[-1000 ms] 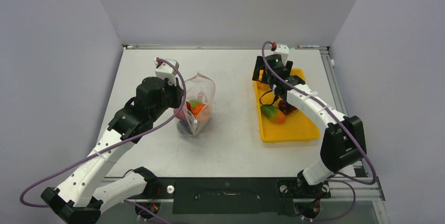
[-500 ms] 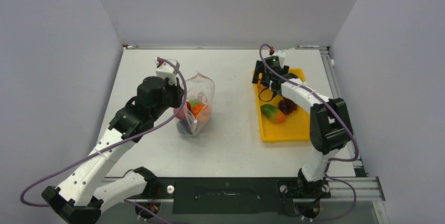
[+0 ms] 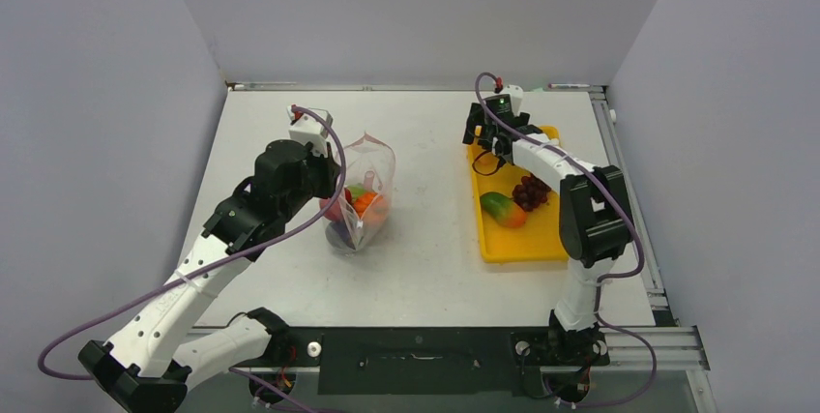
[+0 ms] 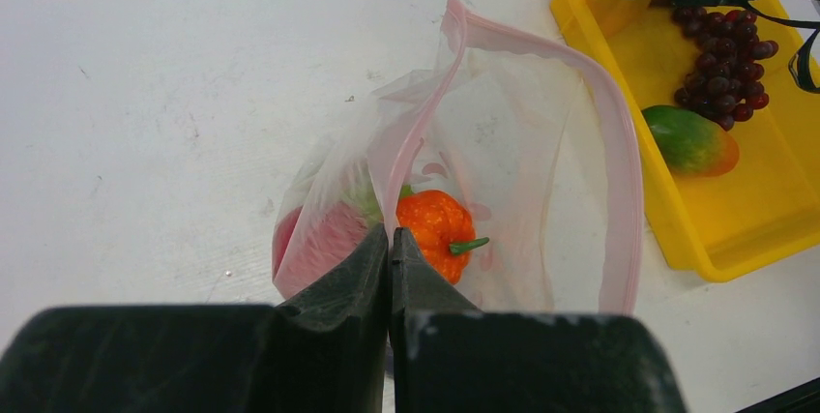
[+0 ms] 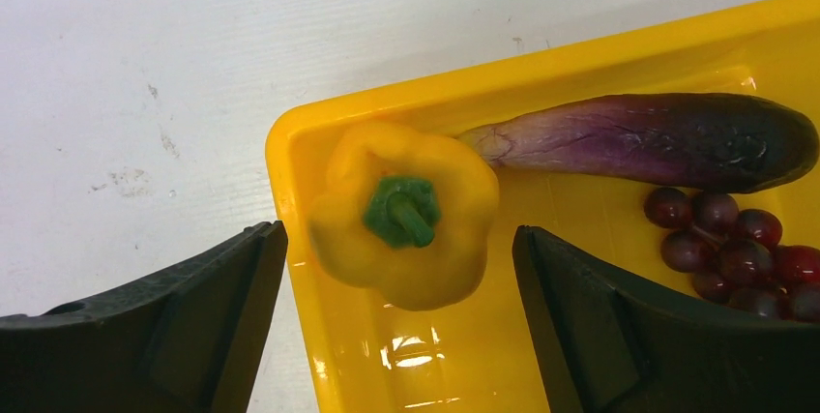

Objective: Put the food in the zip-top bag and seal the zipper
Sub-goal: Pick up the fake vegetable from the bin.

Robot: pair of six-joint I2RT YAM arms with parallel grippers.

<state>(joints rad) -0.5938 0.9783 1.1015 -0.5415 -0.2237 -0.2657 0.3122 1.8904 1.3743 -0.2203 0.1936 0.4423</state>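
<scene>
Zip-top bag [image 4: 522,142] stands pinched by left hand [image 4: 390,239].

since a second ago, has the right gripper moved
Yes. The right gripper has shifted left, toward the far left corner of the yellow tray, jaws open above the yellow pepper.

We see a white table [image 3: 425,268], matte top, w/ grey walls on 3 sides & a metal rail along the far edge. Two things sit directly on it. The yellow tray [image 3: 530,247] lies flat on the right half, long side running near-to-far, far end close to the back rail. Left of the tray, well apart from it w/ bare tabletop between, the zip-top bag [image 3: 371,163] stands on its base, mouth up & gaping, approx level w/ the tray's middle. Right wrist view: small scuffs [image 5: 124,179] & specks on the surface just beside the tray's far-left corner.
</scene>
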